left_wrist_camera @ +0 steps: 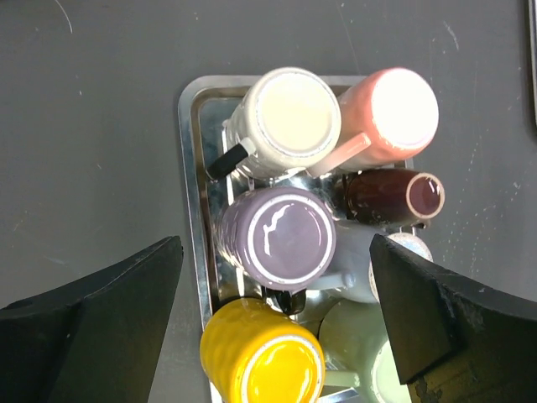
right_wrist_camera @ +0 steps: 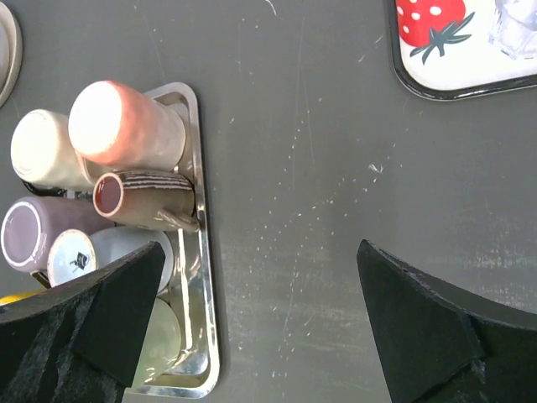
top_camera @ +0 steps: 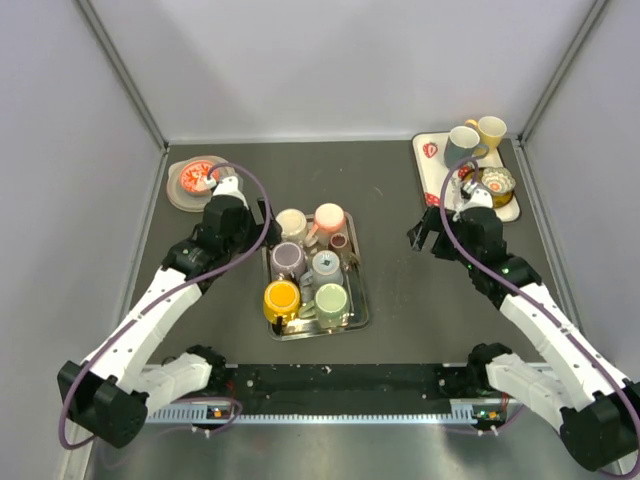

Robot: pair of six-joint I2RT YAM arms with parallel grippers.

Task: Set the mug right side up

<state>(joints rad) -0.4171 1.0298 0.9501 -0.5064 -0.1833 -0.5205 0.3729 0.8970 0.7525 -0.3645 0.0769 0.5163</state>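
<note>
Left gripper (left_wrist_camera: 273, 256) gapes wide above the purple mug (left_wrist_camera: 281, 235) in the tray (left_wrist_camera: 191, 151), touching nothing; right gripper (right_wrist_camera: 260, 252), equally wide, hangs over the tabletop (right_wrist_camera: 294, 168), holding nothing.

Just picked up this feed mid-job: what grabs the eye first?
The metal tray mid-table, crammed with bottoms-up mugs: yellow mug, purple mug, pink mug, plus a brown mug. Then the strawberry-print tray at the far right corner, where a grey mug stands upright.
</note>
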